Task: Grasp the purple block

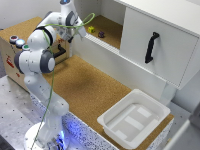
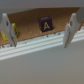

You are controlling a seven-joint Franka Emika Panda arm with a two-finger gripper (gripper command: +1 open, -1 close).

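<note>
The arm is reaching up and over toward the open compartment of a white cabinet (image 1: 165,40) at about one o'clock in the exterior view. The purple block (image 1: 101,34) is sitting on the cork floor inside that compartment, just beside the yellow cube (image 1: 91,29), which is lying at its ten o'clock. Neither cube is touching the other.

In the wrist view the hand (image 2: 37,31) is standing wide, its two fingers (image 2: 6,30) spread well apart and holding nothing. The purple block (image 2: 45,23) is showing between them, nearer the far finger, with a yellow letter A on the face turned to the camera. It is resting on the cork behind a pale front ledge (image 2: 40,47), and the fingertips are not touching it. The yellow cube (image 2: 11,33) is peeking out just behind the other finger.

Down on the cork counter (image 1: 85,85), a white tub (image 1: 134,118) is sitting at about five o'clock, well apart from the cabinet opening. A black handle (image 1: 151,47) is hanging on the cabinet door at three o'clock. At nine o'clock a wooden box (image 1: 10,55) is carrying round buttons (image 1: 17,41) on its top. A green cable (image 1: 60,70) is trailing down along the arm.
</note>
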